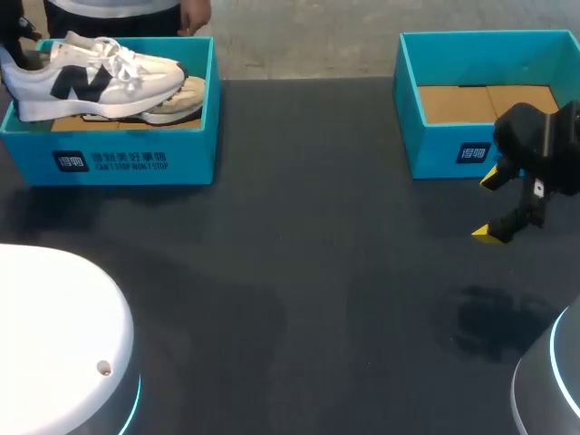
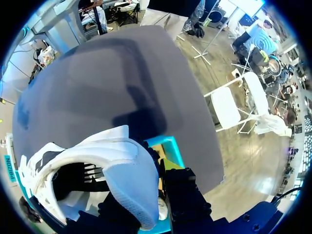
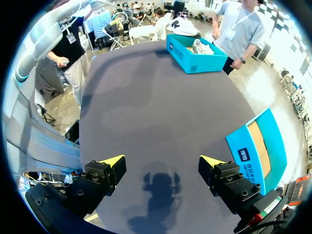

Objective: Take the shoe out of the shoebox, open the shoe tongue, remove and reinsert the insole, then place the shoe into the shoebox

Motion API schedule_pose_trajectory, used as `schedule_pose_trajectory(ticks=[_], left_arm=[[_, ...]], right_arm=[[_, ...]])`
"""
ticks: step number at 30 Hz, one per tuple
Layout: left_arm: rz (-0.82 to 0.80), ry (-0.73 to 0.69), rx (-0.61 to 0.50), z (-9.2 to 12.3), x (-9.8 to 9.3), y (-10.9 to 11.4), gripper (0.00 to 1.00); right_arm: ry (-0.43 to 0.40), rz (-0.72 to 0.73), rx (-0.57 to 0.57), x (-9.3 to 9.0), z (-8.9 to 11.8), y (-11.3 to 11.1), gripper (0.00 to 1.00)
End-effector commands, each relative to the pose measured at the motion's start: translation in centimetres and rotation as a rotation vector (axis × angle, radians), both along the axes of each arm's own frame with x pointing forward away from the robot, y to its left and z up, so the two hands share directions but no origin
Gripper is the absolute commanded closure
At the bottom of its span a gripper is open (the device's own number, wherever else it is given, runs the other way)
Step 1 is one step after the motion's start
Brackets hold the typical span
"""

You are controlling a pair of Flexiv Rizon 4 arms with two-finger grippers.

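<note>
The white shoe point(image 1: 100, 77) with a dark side mark and white laces is held in the air by the left gripper, over the blue shoebox point(image 1: 136, 159) at the far left corner of the dark tabletop point(image 1: 317, 272). Its heel is at the box's left end and its toe points toward the middle. It is held above what looks like a second, cream-soled shoe point(image 1: 181, 101) whose toe shows beneath it. The left gripper point(image 2: 151, 195) is at the heel end. In its wrist view the heel of the shoe point(image 2: 122, 170) fills the space between the two black fingers, which press it from both sides, so the gripper is clamped on the heel, with the shoebox rim point(image 2: 171, 146) just behind. The right gripper point(image 1: 494, 206) hangs above bare tabletop on the right, its yellow-tipped fingers wide apart and holding nothing; its shadow falls on the surface below. Just beyond it stands a second blue box point(image 1: 453, 154) with a brown cardboard floor. From the right wrist, the right gripper point(image 3: 161, 170) faces across the tabletop toward the distant shoebox point(image 3: 195, 58).
</note>
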State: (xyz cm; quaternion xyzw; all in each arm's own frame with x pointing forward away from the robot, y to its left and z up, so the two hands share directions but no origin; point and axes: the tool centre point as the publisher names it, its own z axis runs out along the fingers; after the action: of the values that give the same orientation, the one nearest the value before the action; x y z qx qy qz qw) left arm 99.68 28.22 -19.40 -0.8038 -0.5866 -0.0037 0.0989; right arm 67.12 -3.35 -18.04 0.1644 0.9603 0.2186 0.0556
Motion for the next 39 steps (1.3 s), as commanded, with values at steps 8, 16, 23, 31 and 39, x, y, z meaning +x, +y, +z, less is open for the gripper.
schedule_pose_trajectory(ticks=[8,16,23,31,39], left_arm=[[-0.010,-0.021,0.026,1.1,-5.1,-4.0,1.00],[0.027,-0.032,0.017,1.4,-8.3,-6.7,1.00],[0.057,-0.014,0.014,1.4,-10.4,-9.6,1.00],[0.086,0.015,0.023,1.5,-12.8,-13.3,1.00],[0.111,0.037,0.038,1.4,-15.5,-17.8,1.00]], right_arm=[[0.003,0.000,-0.002,0.2,-0.1,0.1,0.00],[0.003,0.000,-0.002,0.2,-0.1,0.1,0.00],[0.003,0.000,-0.002,0.2,-0.1,0.1,0.00],[0.003,0.000,-0.002,0.2,-0.1,0.1,0.00],[0.003,0.000,-0.002,0.2,-0.1,0.1,0.00]])
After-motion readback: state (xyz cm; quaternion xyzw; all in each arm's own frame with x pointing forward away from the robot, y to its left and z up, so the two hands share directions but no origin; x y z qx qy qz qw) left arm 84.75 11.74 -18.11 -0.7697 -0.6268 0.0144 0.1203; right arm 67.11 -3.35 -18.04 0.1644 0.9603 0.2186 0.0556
